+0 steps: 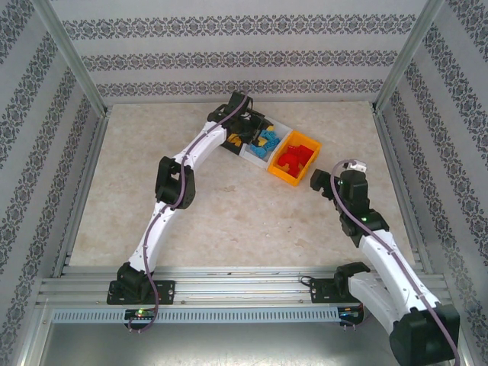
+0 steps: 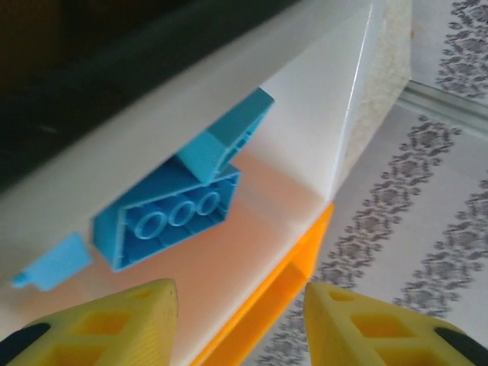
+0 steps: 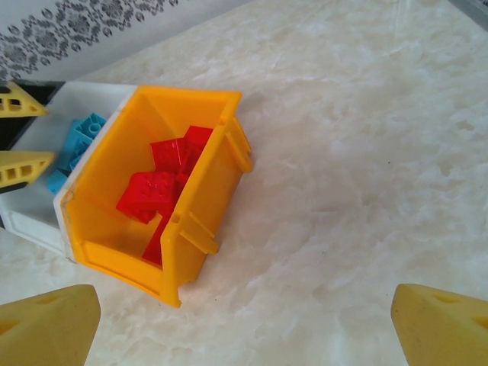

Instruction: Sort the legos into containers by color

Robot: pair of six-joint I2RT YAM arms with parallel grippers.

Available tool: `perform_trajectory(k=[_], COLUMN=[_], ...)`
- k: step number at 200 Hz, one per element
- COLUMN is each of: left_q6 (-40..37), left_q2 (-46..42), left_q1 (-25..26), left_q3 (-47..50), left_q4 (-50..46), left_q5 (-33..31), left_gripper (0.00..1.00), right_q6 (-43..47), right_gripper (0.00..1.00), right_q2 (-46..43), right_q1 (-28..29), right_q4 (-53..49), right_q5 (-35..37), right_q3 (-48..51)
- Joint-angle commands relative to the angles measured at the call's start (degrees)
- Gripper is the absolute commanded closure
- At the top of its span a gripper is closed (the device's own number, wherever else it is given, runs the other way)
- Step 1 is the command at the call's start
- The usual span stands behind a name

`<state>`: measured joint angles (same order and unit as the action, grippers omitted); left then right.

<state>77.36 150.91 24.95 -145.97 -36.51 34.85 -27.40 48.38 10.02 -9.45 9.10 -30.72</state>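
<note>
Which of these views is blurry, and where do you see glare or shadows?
Left wrist view: soft focus, the blue legos and white bin smeared, with a bright sheen on its wall. Right wrist view: sharp, the orange bin throwing a faint shadow on the table. Top external view: even light, no glare.

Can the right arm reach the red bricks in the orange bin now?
Probably yes. The right gripper is open beside the orange bin, with bare table between; the red bricks lie uncovered, and the left gripper is over the white bin.
</note>
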Motion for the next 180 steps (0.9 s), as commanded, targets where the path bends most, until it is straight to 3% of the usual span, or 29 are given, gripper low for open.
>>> perform_trajectory(k=[1,56,83,109,142,180], left_q6=[-14.02,-40.42,-52.57,-54.01,-56.85,-58.31], left_q2=[-8.22,-17.70,-21.86,-27.15,-34.70,-43.93], left_q1=[-2.21,-4.57,-6.26,-11.25,-14.93,-17.97], left_q3=[-2.82,-3.80,-3.15,3.46,11.46,23.80], left_q4=[-9.82,-22.83,-28.39,-29.72,-29.43,-27.42], left_q5=[-5.94,-19.45,-26.05,-26.09,-29.83,-32.69], left_gripper=[0.51,0.46,0.36,0.27,0.00,0.00], right_q6=[0.25,2.22,2.26,2.80,8.79,12.97], right_gripper=[0.02,0.02,0.02,0.02,0.02,0.02], right_q2=[2.42,10.10,11.94,12.98,16.57,24.46], right_q1=[0.70,1.48,-0.22,-3.33,-5.39,-8.96], right_q4=[3.34,5.56,5.04,2.21,-9.73,-28.41], right_q5=[-1.58,-3.32,-4.33,-6.55,-5.84,-7.49], right_q3=[-2.76,-8.16,-10.67,-14.77,-27.07,-45.07])
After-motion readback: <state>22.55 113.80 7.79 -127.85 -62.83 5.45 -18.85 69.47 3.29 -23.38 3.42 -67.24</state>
